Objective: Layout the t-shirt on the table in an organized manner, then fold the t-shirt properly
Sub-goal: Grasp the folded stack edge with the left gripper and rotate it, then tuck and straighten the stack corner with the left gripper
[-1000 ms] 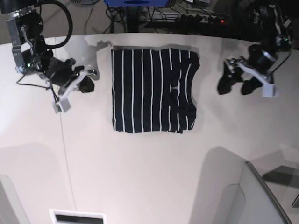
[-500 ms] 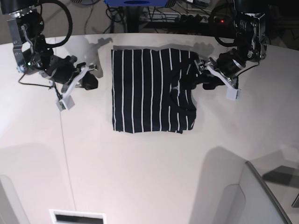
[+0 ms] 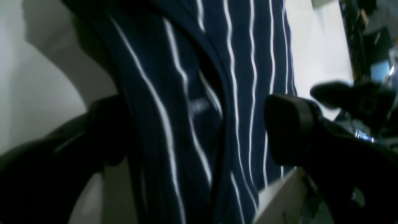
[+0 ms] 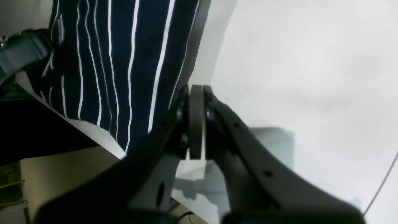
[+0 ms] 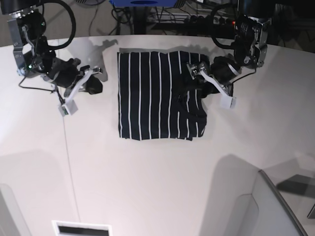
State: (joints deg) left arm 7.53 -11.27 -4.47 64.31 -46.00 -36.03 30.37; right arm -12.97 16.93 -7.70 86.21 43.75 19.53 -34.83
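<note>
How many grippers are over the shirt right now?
1. The left gripper is over the t-shirt at its collar side, jaws open. The right gripper sits shut beside the shirt's other edge, over the bare table.

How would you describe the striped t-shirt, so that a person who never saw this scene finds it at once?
Look at the big white table, toward its far edge, between the two robot arms. There lies the t-shirt, folded into a neat rectangle. It is the only cloth there, dark navy with thin white stripes, and the open left gripper is at its edge.
</note>
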